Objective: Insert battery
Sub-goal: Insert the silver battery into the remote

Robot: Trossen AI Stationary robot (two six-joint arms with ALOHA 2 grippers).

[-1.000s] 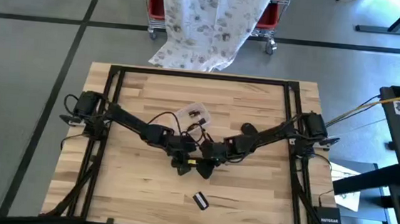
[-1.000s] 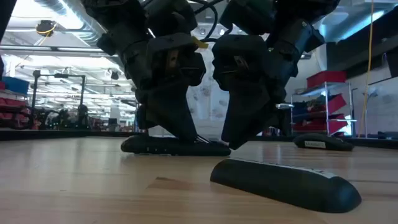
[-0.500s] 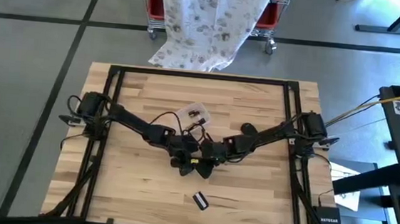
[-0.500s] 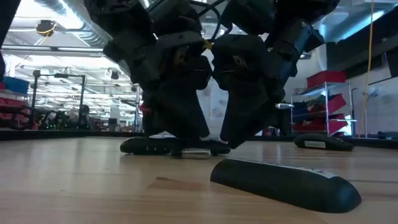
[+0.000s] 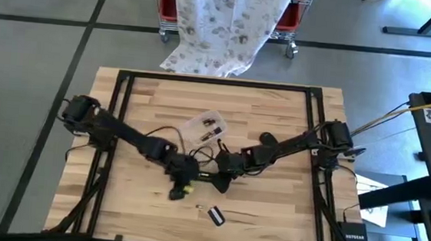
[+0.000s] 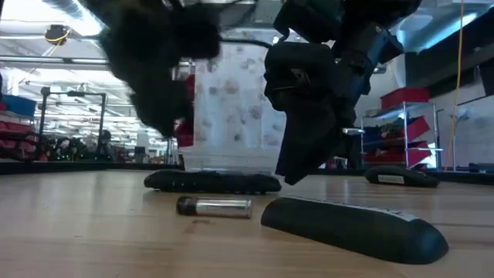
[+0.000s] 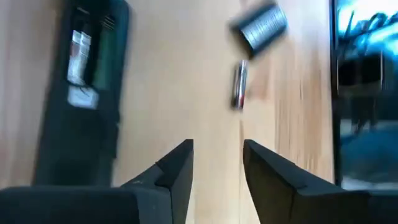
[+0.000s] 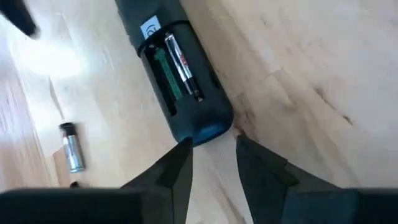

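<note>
Right wrist view: your right gripper (image 8: 211,155) hangs just over the near end of the remote (image 8: 174,81), fingers parted and empty, neither touching it.
Remote: lies back-up with its cover off; one battery already sits in the bay, and the slot beside it looks unfilled, so it seems laid this way to take the second cell.
Loose battery: the battery (image 6: 214,206) lies flat on the table (image 6: 93,232), just beside the remote (image 6: 212,182) and apart from both grippers. From your right gripper it is off to the side of the remote.
Left gripper: your left gripper (image 7: 217,165) is open and holds nothing; the battery (image 7: 239,85) lies ahead of its fingertips, the remote off to one side.
Cover: the dark curved piece (image 6: 355,228) nearest the low camera is probably the battery cover, set aside from the work.
Step in hand: judged from this, the second cell is not yet in. You likely need to pick it up with the left gripper while the right steadies the remote.
Risk: the round cell may roll when touched.
</note>
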